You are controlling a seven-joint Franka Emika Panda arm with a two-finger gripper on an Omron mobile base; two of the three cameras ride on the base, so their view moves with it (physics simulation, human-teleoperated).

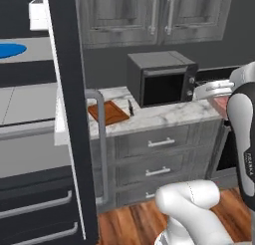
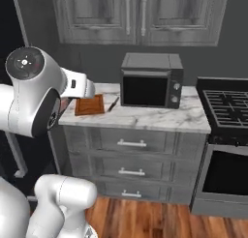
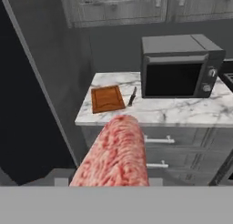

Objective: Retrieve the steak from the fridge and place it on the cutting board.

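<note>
Lighting: dim, even, rendered; no clear source. Shadows: faint. Glare: none. Sharpness: soft, low-resolution; nearest objects slightly blurred.

Steak held clear of the fridge, board lying bare on the counter

The steak (image 3: 116, 155), a marbled pinkish-red slab, is being seen end-on low in the hand view, well apart from the board. The reddish-brown grooved board (image 3: 107, 99) is lying flat at the marble counter's left end. The fridge (image 1: 35, 139) is standing open, its dark door (image 1: 74, 114) being swung wide.

Cutting board (image 3: 107, 99) left of microwave (image 3: 179, 66)
</note>
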